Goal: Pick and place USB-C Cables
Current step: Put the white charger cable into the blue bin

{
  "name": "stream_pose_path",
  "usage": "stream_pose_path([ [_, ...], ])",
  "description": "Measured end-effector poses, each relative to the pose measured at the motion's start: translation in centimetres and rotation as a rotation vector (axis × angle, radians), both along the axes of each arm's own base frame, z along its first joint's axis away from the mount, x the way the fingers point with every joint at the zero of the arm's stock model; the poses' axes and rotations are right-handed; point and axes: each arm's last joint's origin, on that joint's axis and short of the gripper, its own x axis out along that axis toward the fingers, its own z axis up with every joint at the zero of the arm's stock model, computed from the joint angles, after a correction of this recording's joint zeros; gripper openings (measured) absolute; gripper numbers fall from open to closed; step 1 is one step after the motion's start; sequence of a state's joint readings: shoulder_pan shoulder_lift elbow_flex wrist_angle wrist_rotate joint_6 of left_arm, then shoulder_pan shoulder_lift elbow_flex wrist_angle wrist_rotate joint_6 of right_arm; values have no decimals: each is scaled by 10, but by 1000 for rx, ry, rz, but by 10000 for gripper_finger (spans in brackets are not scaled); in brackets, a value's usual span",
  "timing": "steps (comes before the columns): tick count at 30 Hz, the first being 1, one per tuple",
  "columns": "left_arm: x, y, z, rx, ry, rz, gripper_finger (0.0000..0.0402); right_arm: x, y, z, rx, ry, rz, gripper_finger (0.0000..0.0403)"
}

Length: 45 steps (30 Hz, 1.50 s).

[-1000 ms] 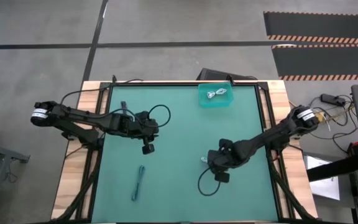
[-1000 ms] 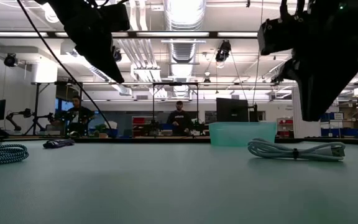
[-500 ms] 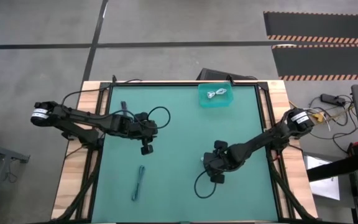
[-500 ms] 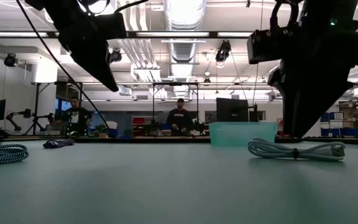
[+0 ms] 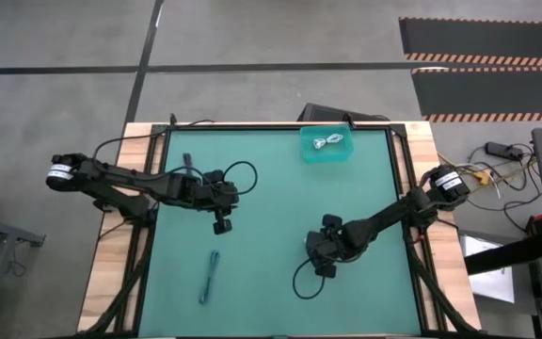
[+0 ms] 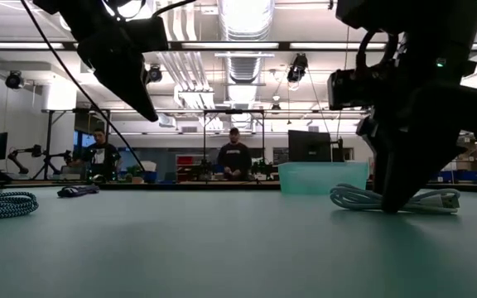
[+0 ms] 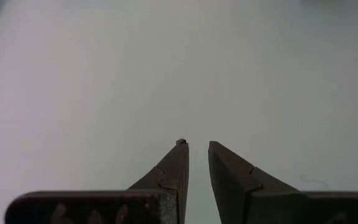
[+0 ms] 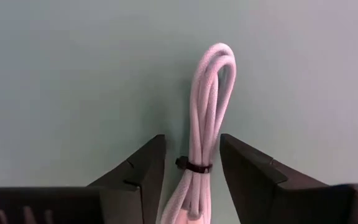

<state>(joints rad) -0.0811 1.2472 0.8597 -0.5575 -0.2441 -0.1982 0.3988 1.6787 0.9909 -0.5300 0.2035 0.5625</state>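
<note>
A white bundled cable (image 8: pixel 207 106) with a dark tie (image 8: pixel 194 166) lies flat on the green mat; it also shows in the low view (image 6: pixel 433 199). My right gripper (image 8: pixel 193 163) is open and low over it (image 5: pixel 314 247), one finger on each side of the bundle at the tie, with a gap to each. A blue-grey cable (image 5: pixel 210 276) lies near the front left. A dark cable (image 5: pixel 187 162) lies by the left arm. Another white cable (image 5: pixel 327 142) lies in the teal bin (image 5: pixel 310 153). My left gripper (image 7: pixel 197 146) is slightly open and empty, above the mat (image 5: pixel 222 226).
The teal bin stands at the far edge, right of the middle, and shows behind the cable in the low view (image 6: pixel 321 177). The right arm's black wiring (image 5: pixel 301 281) loops over the mat near the front. People stand in the room beyond the table (image 6: pixel 235 157).
My right gripper has gone down and a little toward the table's left edge, ending low over the white cable with its fingers on either side of it. The cable has stayed where it was.
</note>
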Motion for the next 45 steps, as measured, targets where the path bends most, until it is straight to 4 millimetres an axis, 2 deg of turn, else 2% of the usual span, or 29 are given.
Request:
stream_pose_path([
  [4, 0, 0, 0, 1, -1, -1, 45, 1, 1, -1, 4, -11, 2, 123],
  [13, 0, 0, 0, 1, -1, -1, 45, 2, 1, 0, 4, -20, 4, 44],
  [16, 0, 0, 0, 1, -1, 0, 45, 1, 0, 0, -2, -20, 10, 28],
  [33, 1, 0, 1, -4, -16, 4, 45, -3, -10, 12, -39, 13, 76, 20],
  [39, 4, 0, 4, -8, -59, 4, 45, -7, -20, 28, -49, 5, 96, 20],
  [45, 7, -1, 6, -11, -99, 4, 45, -9, -40, 51, -55, -54, 106, 20],
])
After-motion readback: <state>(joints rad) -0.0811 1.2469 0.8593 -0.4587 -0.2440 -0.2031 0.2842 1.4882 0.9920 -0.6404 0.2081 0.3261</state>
